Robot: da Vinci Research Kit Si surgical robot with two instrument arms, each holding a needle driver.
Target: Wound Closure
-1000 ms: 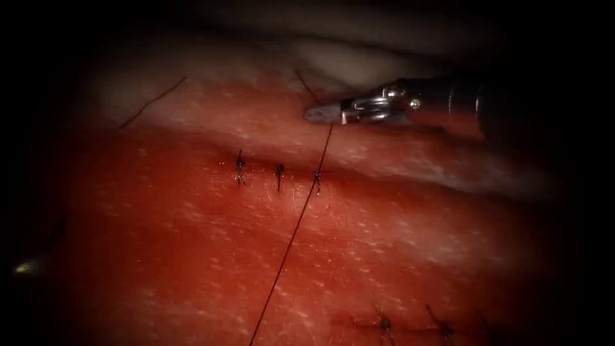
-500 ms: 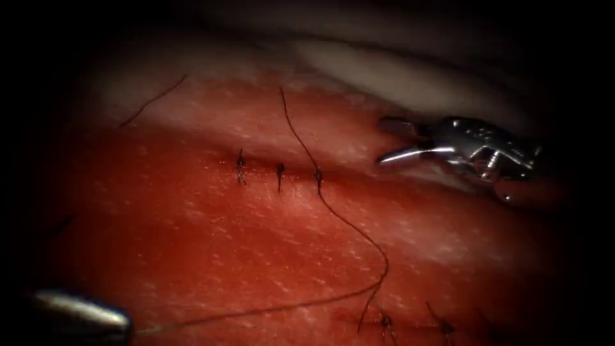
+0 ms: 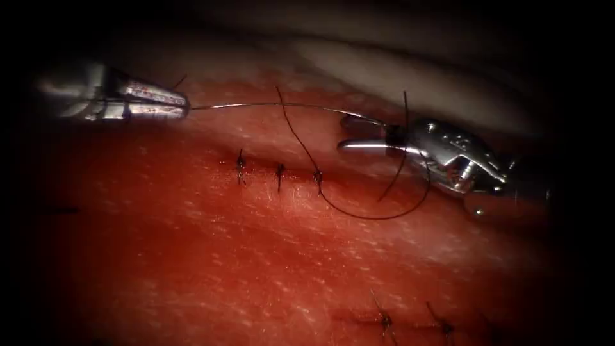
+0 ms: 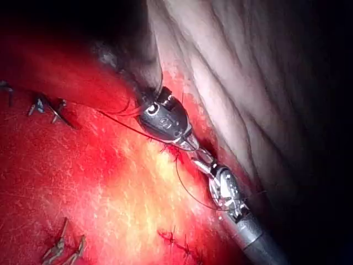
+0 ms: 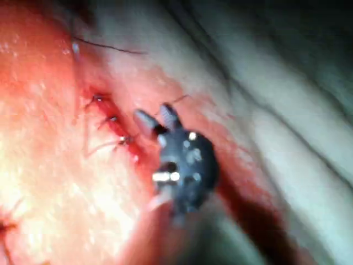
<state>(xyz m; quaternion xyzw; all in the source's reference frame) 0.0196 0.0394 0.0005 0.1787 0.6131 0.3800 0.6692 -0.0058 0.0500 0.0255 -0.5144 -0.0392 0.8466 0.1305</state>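
Observation:
My left tool (image 3: 186,106) sits at the upper left of the tissue (image 3: 256,256), jaws shut on the thread (image 3: 269,104). The thread runs in a gentle arc rightward to my right tool (image 3: 349,132), whose jaws are open and hold nothing. A turn of thread (image 3: 405,138) is wrapped around the right tool behind its jaws. From there it sags in a loop (image 3: 378,218) back to the rightmost of three stitches (image 3: 317,175) on the cut. A short tail (image 3: 288,118) rises from that stitch. The right wrist view shows the open jaws (image 5: 157,118) beside the stitches (image 5: 113,119). In the left wrist view both tools only seem to meet tip to tip (image 4: 199,156).
Two more stitches (image 3: 384,320) lie on a second cut near the front edge, right of centre. A pale fatty ridge (image 3: 397,74) borders the tissue behind the right tool. The surface is red around the stitched cut.
The right tool let go of the taut thread and opened. The left tool carried the thread from the lower left to the upper left, and a turn of thread now lies around the right tool.

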